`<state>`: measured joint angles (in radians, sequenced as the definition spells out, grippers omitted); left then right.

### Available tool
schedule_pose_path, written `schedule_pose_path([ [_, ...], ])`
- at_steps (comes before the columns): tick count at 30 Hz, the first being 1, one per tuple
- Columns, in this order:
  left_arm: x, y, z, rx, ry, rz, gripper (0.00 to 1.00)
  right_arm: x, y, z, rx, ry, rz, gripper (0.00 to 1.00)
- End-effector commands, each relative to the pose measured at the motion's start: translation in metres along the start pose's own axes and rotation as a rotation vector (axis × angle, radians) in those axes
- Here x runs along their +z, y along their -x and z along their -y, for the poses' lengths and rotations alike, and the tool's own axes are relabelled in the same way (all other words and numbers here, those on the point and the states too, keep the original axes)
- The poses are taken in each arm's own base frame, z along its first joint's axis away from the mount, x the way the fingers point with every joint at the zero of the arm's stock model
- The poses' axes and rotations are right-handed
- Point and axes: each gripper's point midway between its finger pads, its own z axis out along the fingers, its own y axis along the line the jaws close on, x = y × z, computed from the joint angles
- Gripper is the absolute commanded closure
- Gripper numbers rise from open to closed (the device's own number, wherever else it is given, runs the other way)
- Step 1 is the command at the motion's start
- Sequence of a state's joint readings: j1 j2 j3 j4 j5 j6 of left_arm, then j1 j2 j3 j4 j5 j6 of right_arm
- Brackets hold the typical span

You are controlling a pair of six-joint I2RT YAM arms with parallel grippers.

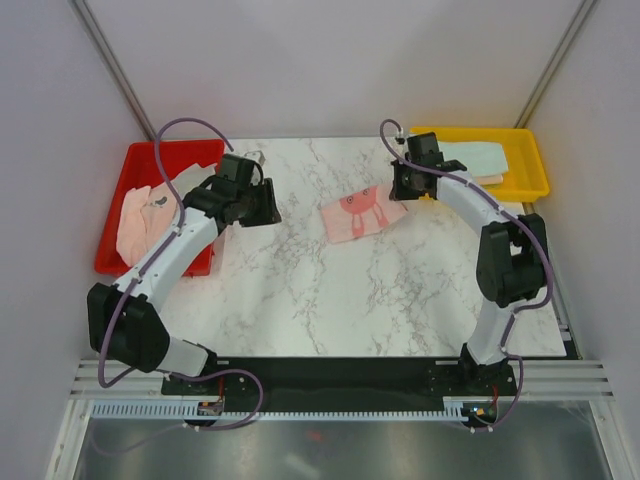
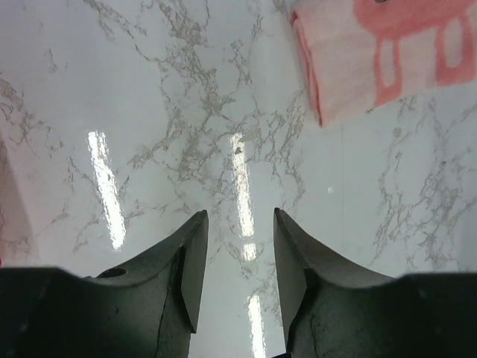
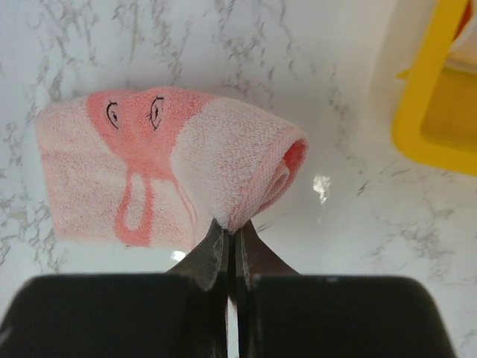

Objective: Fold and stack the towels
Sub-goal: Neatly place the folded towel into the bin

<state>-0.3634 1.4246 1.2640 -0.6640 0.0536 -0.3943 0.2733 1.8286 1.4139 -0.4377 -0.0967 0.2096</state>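
A pink towel (image 1: 360,213) with a darker pink cartoon print lies folded on the marble table. My right gripper (image 3: 232,227) is shut on its near right corner, and the cloth (image 3: 171,164) bulges up from the pinch. In the top view, that gripper (image 1: 400,187) sits at the towel's right end. My left gripper (image 2: 240,216) is open with nothing between its fingers, over bare marble. The pink towel (image 2: 387,52) shows at the upper right of its view. From above, the left gripper (image 1: 264,205) is left of the towel and apart from it.
A red tray (image 1: 150,158) at the left holds crumpled pink and cream towels (image 1: 140,215). A yellow tray (image 1: 525,160) at the back right holds a mint green towel (image 1: 480,157) on top of a peach one. The yellow tray's rim (image 3: 425,97) is close to the right gripper.
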Motion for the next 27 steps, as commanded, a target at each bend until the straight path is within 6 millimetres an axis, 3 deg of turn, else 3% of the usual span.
schedule_pose_path([
  [1, 0.008, -0.015, -0.009, 0.055, 0.026, -0.052, 0.52, -0.004, 0.036, 0.029, -0.072, -0.063, 0.008, 1.00],
  [2, 0.010, -0.017, -0.009, 0.056, 0.023, -0.061, 0.52, 0.006, 0.030, 0.037, -0.075, -0.082, -0.038, 1.00],
  [4, 0.011, -0.019, -0.008, 0.057, 0.014, -0.069, 0.52, 0.004, 0.056, 0.049, -0.116, -0.117, -0.010, 1.00],
  [5, 0.012, -0.019, -0.008, 0.057, 0.013, -0.071, 0.52, 0.012, 0.051, 0.057, -0.120, -0.134, -0.045, 1.00],
  [6, 0.014, -0.022, -0.009, 0.061, 0.013, -0.078, 0.52, 0.007, 0.070, 0.064, -0.121, -0.156, -0.009, 1.00],
  [9, 0.016, -0.024, -0.011, 0.071, 0.019, -0.087, 0.51, 0.009, 0.081, 0.091, -0.118, -0.203, -0.014, 1.00],
  [12, 0.015, -0.022, -0.012, 0.072, 0.026, -0.080, 0.51, -0.001, 0.117, 0.110, -0.094, -0.220, 0.066, 1.00],
  [16, 0.015, -0.020, -0.009, 0.071, 0.014, -0.078, 0.50, -0.004, 0.139, 0.131, -0.068, -0.225, 0.110, 1.00],
  [20, 0.014, -0.018, -0.009, 0.076, 0.016, -0.072, 0.50, -0.010, 0.153, 0.147, -0.076, -0.240, 0.144, 1.00],
  [21, 0.015, -0.017, -0.011, 0.078, 0.028, -0.069, 0.51, -0.015, 0.156, 0.165, -0.058, -0.260, 0.152, 1.00],
  [27, 0.015, -0.015, -0.013, 0.085, 0.039, -0.063, 0.50, -0.021, 0.166, 0.187, -0.055, -0.271, 0.181, 1.00],
])
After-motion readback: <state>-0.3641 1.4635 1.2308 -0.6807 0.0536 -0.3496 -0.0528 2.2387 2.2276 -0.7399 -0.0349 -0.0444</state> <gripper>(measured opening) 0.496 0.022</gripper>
